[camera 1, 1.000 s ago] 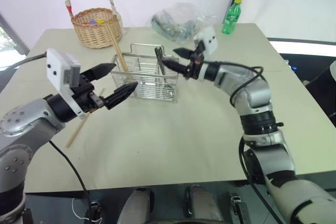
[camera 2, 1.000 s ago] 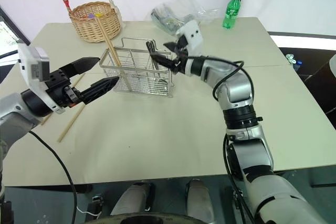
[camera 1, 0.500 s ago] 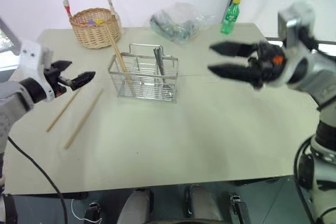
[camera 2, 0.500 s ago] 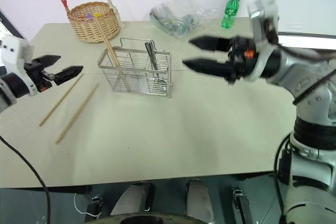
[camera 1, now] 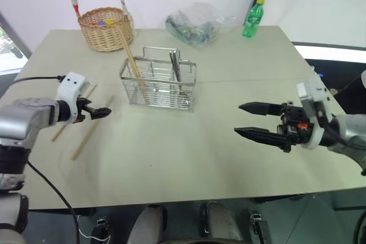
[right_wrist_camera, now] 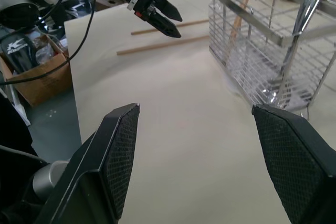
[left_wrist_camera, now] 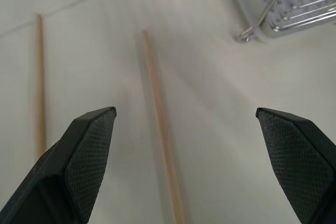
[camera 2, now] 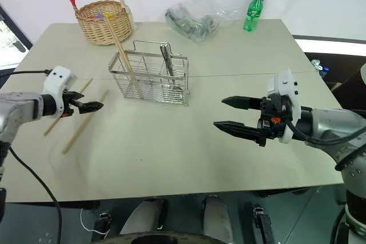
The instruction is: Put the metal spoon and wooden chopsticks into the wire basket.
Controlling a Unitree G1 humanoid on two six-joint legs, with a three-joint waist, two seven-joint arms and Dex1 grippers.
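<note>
Oddly, spoon [camera 1: 175, 68] bowl hidden, seemingly inside wire basket [camera 1: 157, 86]; left claw [camera 1: 102, 111], right claw [camera 1: 247, 119] spread, empty.

A wicker basket [camera 1: 104, 28] stands at the table's [camera 1: 189, 152] far left corner, a clear bag [camera 1: 197, 24] and green bottle [camera 1: 252, 18] along its far edge.

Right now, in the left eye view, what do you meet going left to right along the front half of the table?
Left end effector → chopstick on the table → wire basket → right end effector.
</note>
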